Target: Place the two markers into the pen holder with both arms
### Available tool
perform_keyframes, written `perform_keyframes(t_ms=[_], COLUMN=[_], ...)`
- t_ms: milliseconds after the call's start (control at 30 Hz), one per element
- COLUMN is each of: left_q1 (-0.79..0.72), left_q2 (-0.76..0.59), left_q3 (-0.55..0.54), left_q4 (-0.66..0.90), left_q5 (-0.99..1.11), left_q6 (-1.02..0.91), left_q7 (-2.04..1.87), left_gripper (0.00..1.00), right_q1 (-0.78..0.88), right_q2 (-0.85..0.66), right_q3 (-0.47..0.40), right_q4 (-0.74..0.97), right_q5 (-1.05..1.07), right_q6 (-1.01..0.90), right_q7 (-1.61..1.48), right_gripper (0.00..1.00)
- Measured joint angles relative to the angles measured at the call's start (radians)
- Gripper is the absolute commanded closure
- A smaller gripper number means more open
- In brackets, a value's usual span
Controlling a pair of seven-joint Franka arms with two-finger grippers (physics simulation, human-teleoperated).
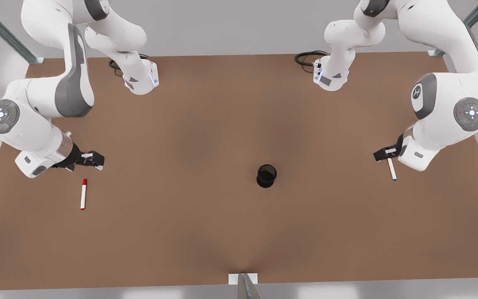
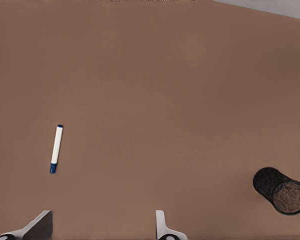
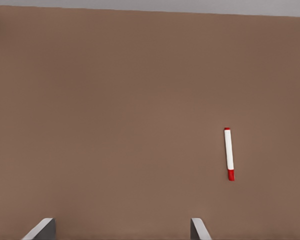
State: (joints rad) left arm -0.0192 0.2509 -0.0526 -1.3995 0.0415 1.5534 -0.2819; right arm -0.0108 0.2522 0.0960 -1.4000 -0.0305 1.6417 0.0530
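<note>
Two white arms, glossy rounded shells, grey bands at the joints. Round grey end caps with a light cross-shaped button pad plus small red and green dots. Black logo disc on one grey section. Metallic ring ahead of each black two-finger gripper, white wrist block beside it. Black cables coil at both white bases; blue-lit base edges.

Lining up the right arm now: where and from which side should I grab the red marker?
Grip the red marker on its white barrel, mid-length, coming straight down. It lies flat on the table, so set the open right gripper with its fingers across the barrel.
</note>
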Motion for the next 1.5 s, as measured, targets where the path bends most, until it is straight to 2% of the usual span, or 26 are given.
perform_keyframes(t_ms=[67, 200, 300, 400, 567, 633, 767, 800, 1033, 1300, 1400, 1433, 1500], left_q1=[0.003, 0.041, 0.072, 0.097, 0.129, 0.143, 0.164, 0.165, 0.167, 0.171, 0.17, 0.17, 0.17], left_q2=[0.013, 0.041, 0.081, 0.127, 0.216, 0.242, 0.28, 0.283, 0.285, 0.294, 0.305, 0.312, 0.318], left_q3=[0.007, 0.152, 0.221, 0.242, 0.249, 0.249, 0.249, 0.249, 0.249, 0.249, 0.249, 0.248, 0.248], left_q4=[-0.015, -0.3, -0.397, -0.45, -0.467, -0.465, -0.468, -0.479, -0.558, -0.628, -0.637, -0.637, -0.637], left_q5=[-0.004, -0.06, -0.122, -0.18, -0.243, -0.253, -0.27, -0.273, -0.294, -0.304, -0.305, -0.305, -0.304], left_q6=[0.025, 0.248, 0.423, 0.578, 0.774, 0.835, 0.925, 0.94, 0.998, 1.058, 1.082, 1.091, 1.104], left_q7=[0.033, 0.11, 0.193, 0.285, 0.444, 0.502, 0.6, 0.621, 0.744, 0.837, 0.863, 0.871, 0.884], left_gripper=[0.0, 0.0, 0.0, 0.0, 0.0, 0.0, 0.0, 0.0, 0.0, 0.0, 0.06, 0.18, 0.33], right_q1=[-0.006, -0.058, -0.108, -0.177, -0.288, -0.313, -0.324, -0.324, -0.316, -0.314, -0.317, -0.319, -0.32], right_q2=[0.037, 0.236, 0.375, 0.48, 0.562, 0.572, 0.588, 0.591, 0.589, 0.584, 0.585, 0.585, 0.585], right_q3=[-0.004, -0.007, -0.007, -0.006, -0.013, -0.013, -0.013, -0.013, -0.01, -0.002, -0.002, -0.002, -0.002], right_q4=[-0.002, -0.005, -0.005, -0.006, -0.006, -0.008, -0.01, -0.013, -0.037, -0.076, -0.08, -0.081, -0.082], right_q5=[0.0, -0.007, -0.018, -0.022, -0.033, -0.043, -0.069, -0.085, -0.15, -0.159, -0.16, -0.159, -0.157], right_q6=[0.012, 0.082, 0.158, 0.236, 0.372, 0.406, 0.453, 0.461, 0.488, 0.497, 0.5, 0.501, 0.502], right_q7=[0.0, -0.006, -0.012, -0.021, -0.067, -0.086, -0.125, -0.134, -0.194, -0.246, -0.26, -0.265, -0.274], right_gripper=[0.0, 0.0, 0.0, 0.0, 0.0, 0.04, 0.28, 0.39, 0.42, 0.52, 0.59, 0.69, 0.73])
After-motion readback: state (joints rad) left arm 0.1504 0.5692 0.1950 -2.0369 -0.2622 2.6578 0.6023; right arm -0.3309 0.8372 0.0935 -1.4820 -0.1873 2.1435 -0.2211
